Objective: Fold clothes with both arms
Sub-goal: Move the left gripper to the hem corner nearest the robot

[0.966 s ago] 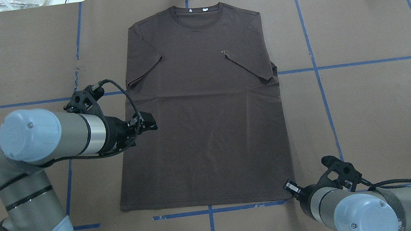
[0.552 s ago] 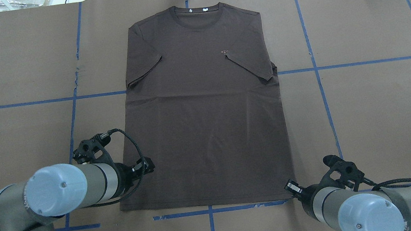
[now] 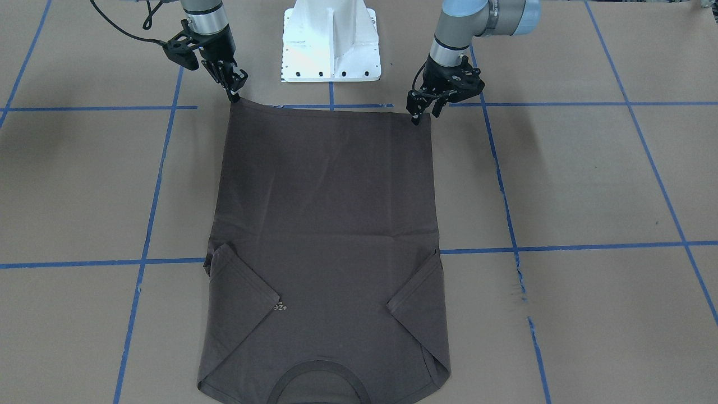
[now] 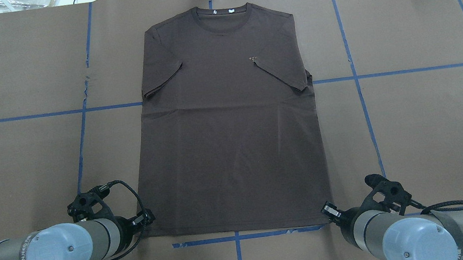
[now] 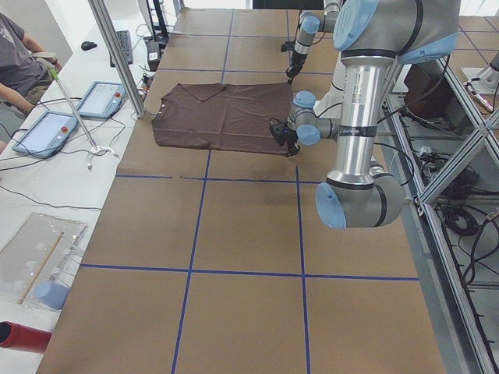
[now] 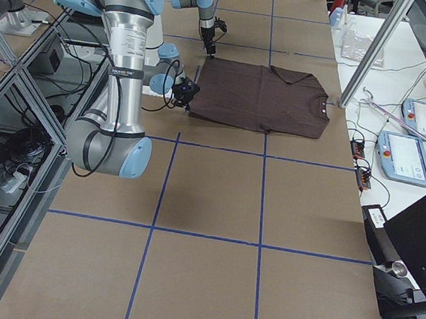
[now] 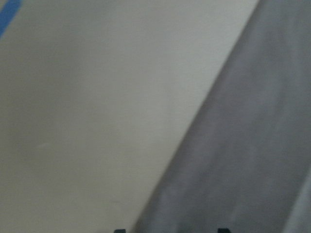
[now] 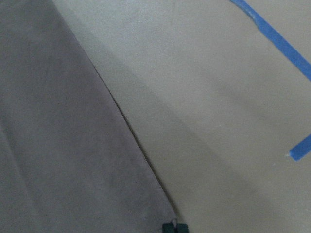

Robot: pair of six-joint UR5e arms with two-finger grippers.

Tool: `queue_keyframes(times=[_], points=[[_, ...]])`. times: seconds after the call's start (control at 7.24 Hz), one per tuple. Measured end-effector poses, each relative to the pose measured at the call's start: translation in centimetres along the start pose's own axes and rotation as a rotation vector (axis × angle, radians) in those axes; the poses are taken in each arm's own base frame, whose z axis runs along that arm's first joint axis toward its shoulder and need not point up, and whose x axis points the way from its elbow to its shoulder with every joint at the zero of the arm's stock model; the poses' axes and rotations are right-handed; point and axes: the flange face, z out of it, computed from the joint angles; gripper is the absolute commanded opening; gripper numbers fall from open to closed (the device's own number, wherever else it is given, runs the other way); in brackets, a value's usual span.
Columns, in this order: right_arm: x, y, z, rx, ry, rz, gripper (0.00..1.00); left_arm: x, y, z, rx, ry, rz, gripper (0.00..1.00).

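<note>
Left fingers (image 3: 416, 115) straddle T-shirt (image 3: 325, 196) corner; right fingers (image 3: 233, 92) pinch other

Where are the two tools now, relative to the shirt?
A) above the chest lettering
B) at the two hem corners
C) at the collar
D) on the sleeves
B: the left tool and the right tool each sit at a hem corner of the shirt, on the robot's side.
</note>
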Motion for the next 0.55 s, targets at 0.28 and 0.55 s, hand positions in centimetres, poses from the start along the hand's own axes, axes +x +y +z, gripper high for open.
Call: queue_keyframes(times=[0.28, 0.55], points=[[0.03, -0.03, 0.02, 0.001, 0.000, 0.001, 0.00, -0.37, 0.40, 0.15, -0.004, -0.007, -0.004, 0.27], [0.11, -0.08, 0.09, 0.003, 0.002, 0.001, 0.00, -0.36, 0.65, 0.08, -0.008, -0.006, -0.029, 0.00]])
